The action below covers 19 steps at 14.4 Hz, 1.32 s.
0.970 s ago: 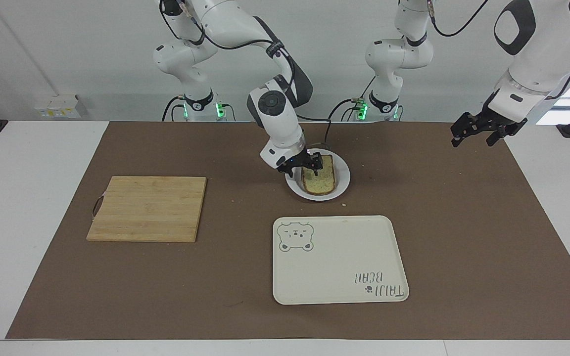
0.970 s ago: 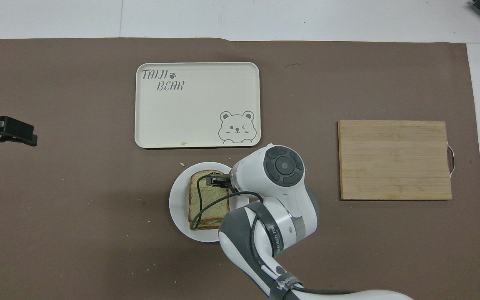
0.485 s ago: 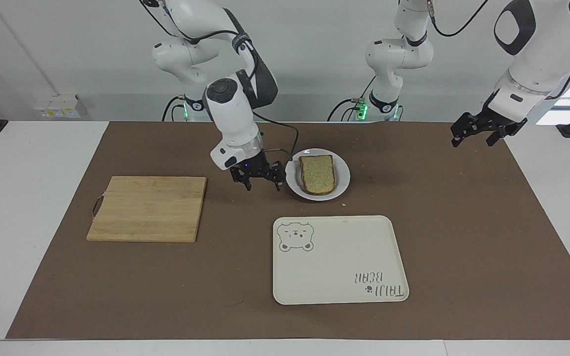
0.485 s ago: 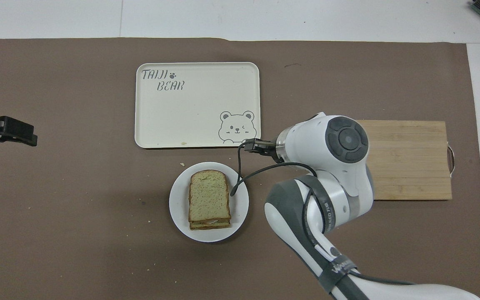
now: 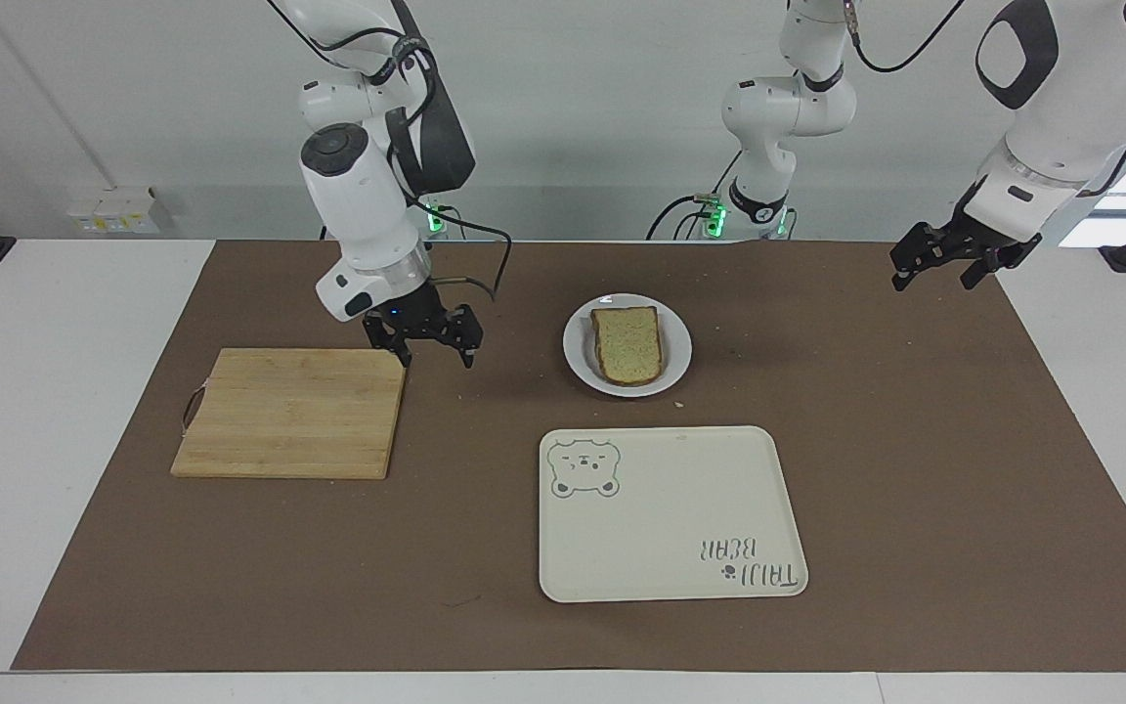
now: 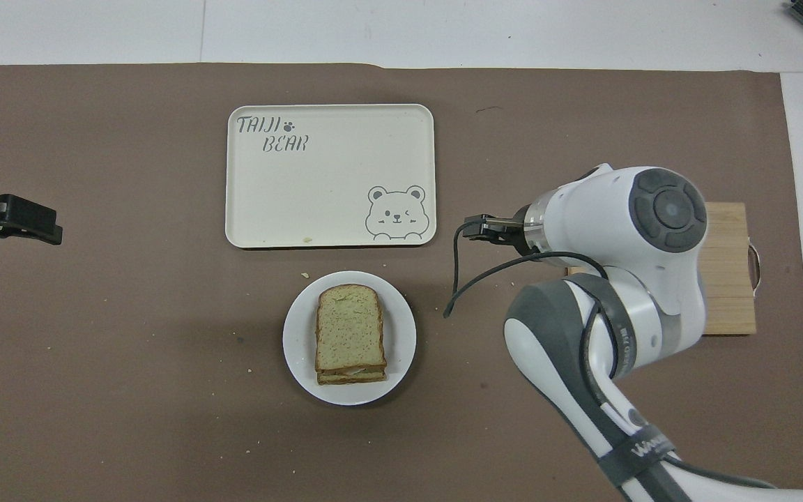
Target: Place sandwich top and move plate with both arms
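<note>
now speckled sandwich top [image 5: 628,342], dark crust, on plate [image 5: 677,350]

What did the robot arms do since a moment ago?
The right gripper, open and empty, left the sandwich top lying on the plate and swung away, now raised by the cutting board. The left gripper stayed waiting; plate, tray and board did not move.

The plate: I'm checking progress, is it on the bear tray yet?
No, the plate with the sandwich top sits on the brown mat, nearer the robots than the bear tray.
</note>
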Available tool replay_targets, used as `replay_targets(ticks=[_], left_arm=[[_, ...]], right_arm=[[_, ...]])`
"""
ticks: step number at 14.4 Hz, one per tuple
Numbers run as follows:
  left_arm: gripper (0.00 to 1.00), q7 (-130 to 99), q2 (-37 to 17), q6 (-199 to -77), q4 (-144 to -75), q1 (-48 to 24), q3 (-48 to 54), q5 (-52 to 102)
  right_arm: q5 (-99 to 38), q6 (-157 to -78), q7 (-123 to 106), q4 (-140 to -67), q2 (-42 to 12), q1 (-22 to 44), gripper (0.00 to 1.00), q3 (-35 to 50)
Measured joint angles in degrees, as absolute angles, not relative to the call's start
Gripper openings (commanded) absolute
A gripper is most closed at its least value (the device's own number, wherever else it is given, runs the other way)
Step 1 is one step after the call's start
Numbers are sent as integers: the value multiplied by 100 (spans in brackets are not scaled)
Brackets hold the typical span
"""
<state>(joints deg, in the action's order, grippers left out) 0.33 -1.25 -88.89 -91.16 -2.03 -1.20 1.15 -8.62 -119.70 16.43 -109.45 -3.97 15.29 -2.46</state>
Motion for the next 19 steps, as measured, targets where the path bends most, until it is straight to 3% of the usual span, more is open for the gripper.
replay_targets(ticks=[7, 19], left_arm=[[100, 33, -125, -8889, -9116, -203, -120, 115], [100, 33, -125, -8889, -9116, -203, -120, 115]], right_arm=[[-493, -10921, 896, -10391, -99, 677, 100, -253], [-31, -9105, 813, -9150, 184, 560, 100, -355]])
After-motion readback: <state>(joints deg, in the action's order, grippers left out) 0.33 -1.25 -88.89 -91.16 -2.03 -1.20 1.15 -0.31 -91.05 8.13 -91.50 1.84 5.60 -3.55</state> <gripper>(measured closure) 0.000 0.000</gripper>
